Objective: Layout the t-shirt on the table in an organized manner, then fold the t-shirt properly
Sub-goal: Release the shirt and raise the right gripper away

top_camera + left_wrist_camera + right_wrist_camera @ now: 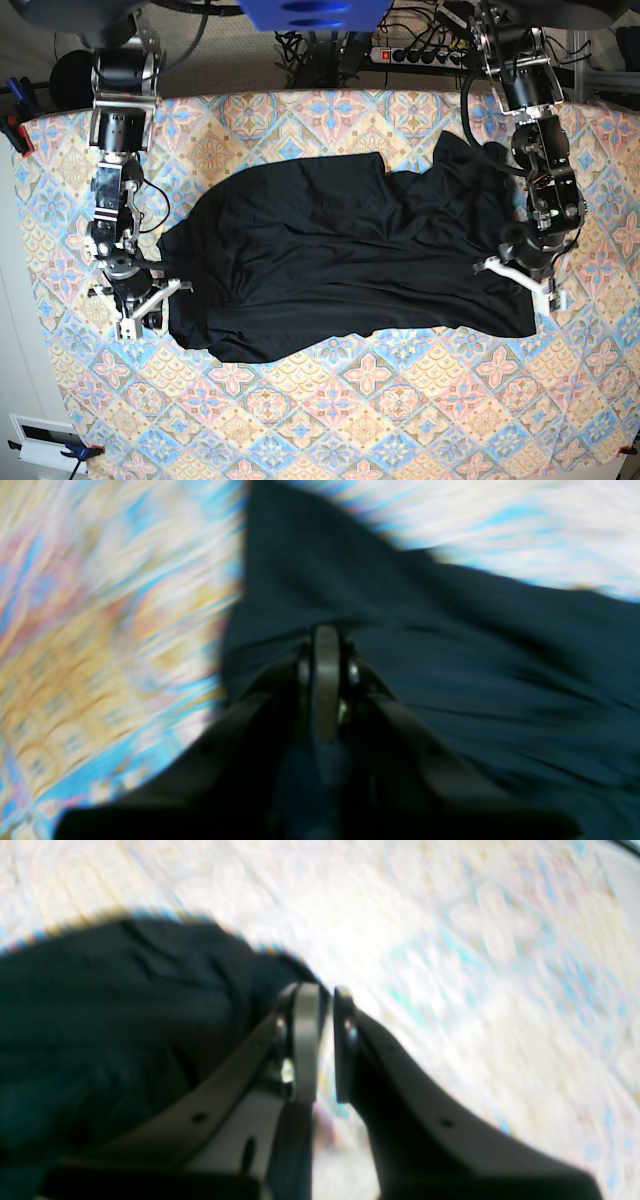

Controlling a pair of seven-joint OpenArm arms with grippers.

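the tabletop [400, 400], covered in pastel diamond tiles with floral motifs, fills the base view. across its middle lies the t-shirt [330, 260], black and spread wide but rumpled, one corner bunched up toward the far edge. the left gripper [326, 630] sits at one side edge of the shirt, jaws closed on nothing above the black fabric. the right gripper [326, 995] is at the opposite edge, jaws parted by a narrow gap with nothing visible between them, the cloth lying just beside them.
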